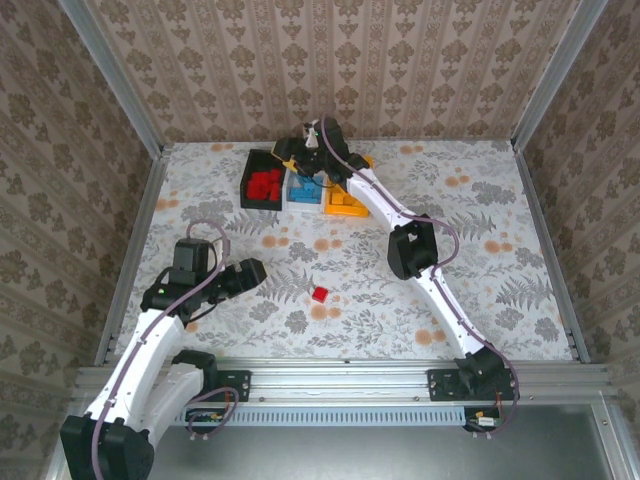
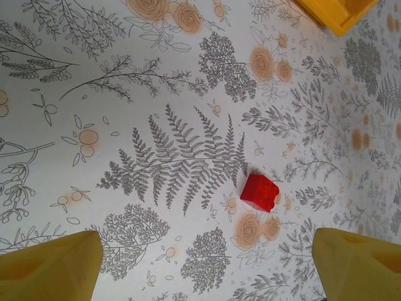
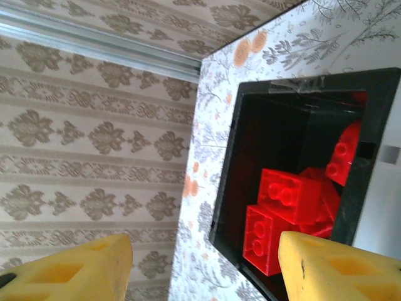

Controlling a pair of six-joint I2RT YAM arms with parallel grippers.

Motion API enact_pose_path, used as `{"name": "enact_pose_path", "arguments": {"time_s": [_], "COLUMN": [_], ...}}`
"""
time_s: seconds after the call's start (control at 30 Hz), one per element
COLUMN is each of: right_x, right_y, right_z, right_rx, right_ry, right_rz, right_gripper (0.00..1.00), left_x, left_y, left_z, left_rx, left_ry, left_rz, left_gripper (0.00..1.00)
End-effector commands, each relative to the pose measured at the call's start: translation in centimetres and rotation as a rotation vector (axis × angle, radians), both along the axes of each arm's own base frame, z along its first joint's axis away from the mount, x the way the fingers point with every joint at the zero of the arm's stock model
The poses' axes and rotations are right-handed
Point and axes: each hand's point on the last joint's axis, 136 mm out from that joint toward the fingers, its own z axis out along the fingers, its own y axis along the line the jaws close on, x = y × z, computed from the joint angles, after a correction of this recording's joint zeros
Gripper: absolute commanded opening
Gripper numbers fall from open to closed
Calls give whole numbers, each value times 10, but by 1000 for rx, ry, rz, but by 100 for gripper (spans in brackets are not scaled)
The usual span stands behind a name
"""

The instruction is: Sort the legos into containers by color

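Note:
One loose red lego (image 1: 320, 294) lies on the patterned table, right of my left gripper (image 1: 258, 272). In the left wrist view that red lego (image 2: 259, 192) sits ahead of the left gripper (image 2: 207, 269) and a little to the right, whose yellow fingers (image 2: 53, 266) stand wide apart and empty. At the back stand three containers in a row. The black bin (image 1: 247, 185) holds red legos (image 1: 265, 185), the white bin (image 1: 292, 196) blue ones, and the orange bin (image 1: 340, 209) yellow ones. My right gripper (image 1: 295, 158) hovers open over the black bin (image 3: 225, 188) and its red legos (image 3: 291, 194).
The table is fenced by wallpapered walls with metal rails (image 1: 135, 240). A corner of the orange bin (image 2: 335, 12) shows at the top right of the left wrist view. The back wall (image 3: 94, 144) rises close behind the black bin.

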Motion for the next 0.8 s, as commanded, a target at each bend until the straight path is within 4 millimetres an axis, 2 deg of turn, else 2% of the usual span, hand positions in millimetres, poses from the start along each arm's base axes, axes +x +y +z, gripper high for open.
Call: {"name": "enact_pose_path", "arguments": {"time_s": [0.0,0.13,0.27,0.47,0.5,0.6,0.67,0.77], "right_x": [-30,-62,-101,-167,-178,-209,-227,-254], "right_y": [-4,-19,-43,-98,-108,-136,-154,-180], "right_z": [76,94,98,83,82,75,66,49], "right_rx": [-36,-126,-233,-413,-436,-500,-548,-637], "right_ry": [-117,-150,-141,-34,-17,25,62,100], "right_rz": [89,149,195,207,205,194,184,176], "right_gripper": [65,66,67,68,68,68,68,69], "left_x": [-4,-5,-6,-8,-12,-15,-17,-21], "left_y": [-3,-7,-15,-34,-43,-53,-60,-71], "left_z": [-3,4,9,9,9,7,5,1], "left_rx": [-5,8,38,110,124,168,197,234], "left_ry": [7,-9,-32,-44,-51,-61,-68,-75], "left_rz": [-33,-66,-110,-195,-236,-285,-319,-367], "left_gripper": [88,89,90,90,91,94,100,100]}}
